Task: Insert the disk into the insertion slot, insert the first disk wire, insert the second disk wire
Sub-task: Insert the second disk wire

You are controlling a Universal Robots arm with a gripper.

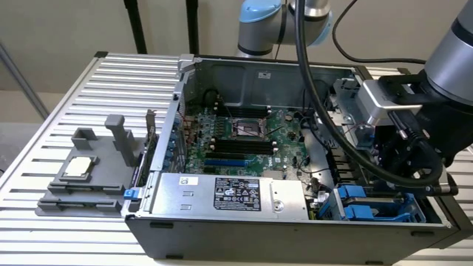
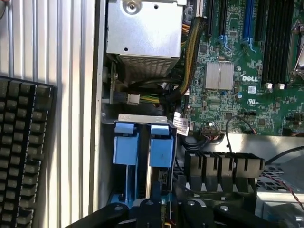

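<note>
1. Two bright blue plastic caddy tabs (image 1: 362, 204) stand side by side in the dark metal drive-bay slot (image 2: 140, 156), at the open black computer case's (image 1: 296, 235) near corner on the exterior view's right.
2. Above that bay hangs the black gripper (image 2: 164, 209); its fingers are slightly apart.
3. Beyond lie the silver power-supply box (image 1: 229, 194) and green motherboard (image 1: 244, 138).
4. Outside the case, on the exterior view's left, sits a grey moulded tray (image 1: 85, 177).

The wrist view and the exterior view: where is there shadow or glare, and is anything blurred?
Exterior view: even, soft light; the motherboard sits in the case's shade; faint sheen on the silver box. Wrist view: bright glare on the ribbed table; the blue drive bay is dim; the tool at the edge is dark but fairly sharp.
</note>
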